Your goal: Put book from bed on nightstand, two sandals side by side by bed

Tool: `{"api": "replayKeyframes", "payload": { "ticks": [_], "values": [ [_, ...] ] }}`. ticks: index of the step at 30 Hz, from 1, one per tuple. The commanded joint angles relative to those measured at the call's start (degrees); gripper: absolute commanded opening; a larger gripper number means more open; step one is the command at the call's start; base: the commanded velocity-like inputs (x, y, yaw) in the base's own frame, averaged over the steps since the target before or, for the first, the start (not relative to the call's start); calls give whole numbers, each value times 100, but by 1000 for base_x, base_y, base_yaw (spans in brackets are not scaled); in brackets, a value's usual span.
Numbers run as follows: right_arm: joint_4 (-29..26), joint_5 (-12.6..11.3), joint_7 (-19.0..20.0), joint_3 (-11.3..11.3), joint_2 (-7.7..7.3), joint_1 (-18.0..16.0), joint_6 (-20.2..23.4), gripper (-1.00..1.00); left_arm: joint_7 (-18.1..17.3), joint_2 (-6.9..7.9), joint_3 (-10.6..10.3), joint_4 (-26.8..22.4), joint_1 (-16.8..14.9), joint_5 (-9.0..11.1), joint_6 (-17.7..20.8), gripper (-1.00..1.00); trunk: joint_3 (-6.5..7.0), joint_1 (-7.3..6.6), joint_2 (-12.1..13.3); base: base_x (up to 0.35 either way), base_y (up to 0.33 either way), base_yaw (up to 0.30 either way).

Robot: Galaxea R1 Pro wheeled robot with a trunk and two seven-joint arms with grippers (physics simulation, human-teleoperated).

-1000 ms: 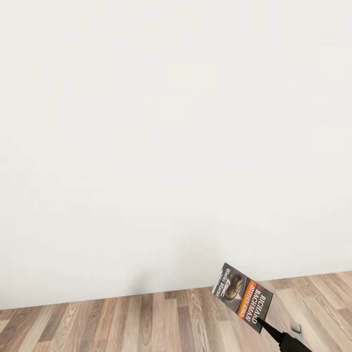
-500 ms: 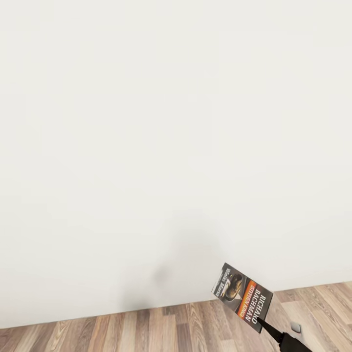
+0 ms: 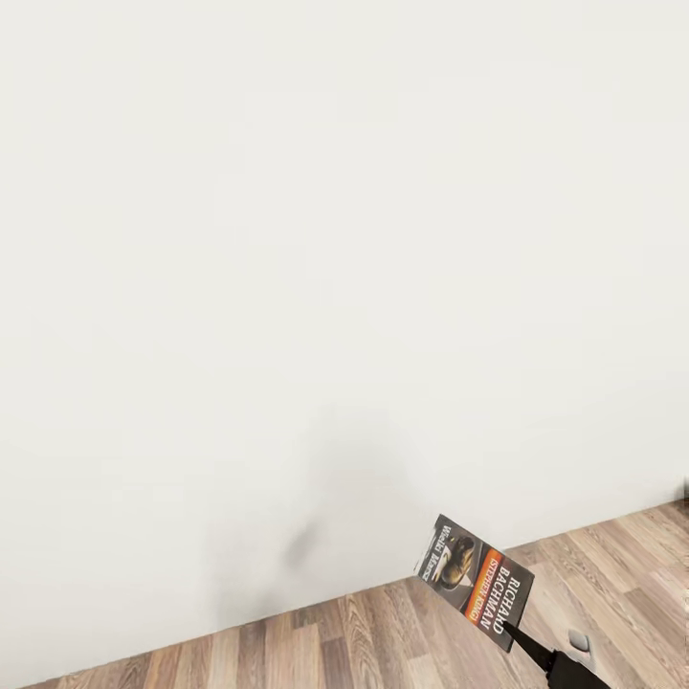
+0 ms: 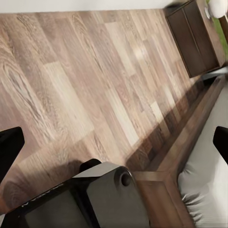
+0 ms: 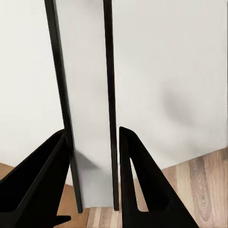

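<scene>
My right gripper (image 3: pixel 514 634) is shut on the lower edge of the book (image 3: pixel 476 582), a thick hardback with a dark cover, an orange band and white lettering. It holds the book up in front of a white wall. In the right wrist view the book (image 5: pixel 90 118) stands edge-on between the two black fingers (image 5: pixel 142 185). My left gripper (image 4: pixel 114 142) hangs open over the wood floor, with nothing between its fingers. Beside it run the bed's dark frame (image 4: pixel 190 137) and grey mattress (image 4: pixel 211 185). A dark nightstand (image 4: pixel 194 38) stands further along. The sandals are out of view.
A plain white wall (image 3: pixel 335 239) is close ahead, with my shadow on it, and meets the wood-plank floor (image 3: pixel 383 641) low in the head view. A small grey part of my gripper shows near the right arm. Part of my dark base (image 4: pixel 99 199) is below the left gripper.
The head view has turned: the wall-floor line now slopes, lower at left and higher at right, and the shadow on the wall has grown. The book keeps its place in the right gripper.
</scene>
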Motion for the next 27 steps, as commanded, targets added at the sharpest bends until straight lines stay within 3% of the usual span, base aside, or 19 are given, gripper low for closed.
{"api": "replayKeyframes", "payload": {
  "ticks": [1,16,27],
  "values": [
    [26,-31,10,4,-2,-16,-61,-100,-6,2,-48,-3,-3,36,-37,100,-13,5,-12,211,0,-256],
    [26,-31,7,0,-2,-14,-60,-100,-8,2,-48,-1,-3,36,-37,100,-13,5,-12,303,0,-200],
    [26,-31,6,0,-2,-11,-60,-100,-7,2,-48,-1,-3,36,-37,100,-13,5,-12,47,0,-261]
  ]
}}
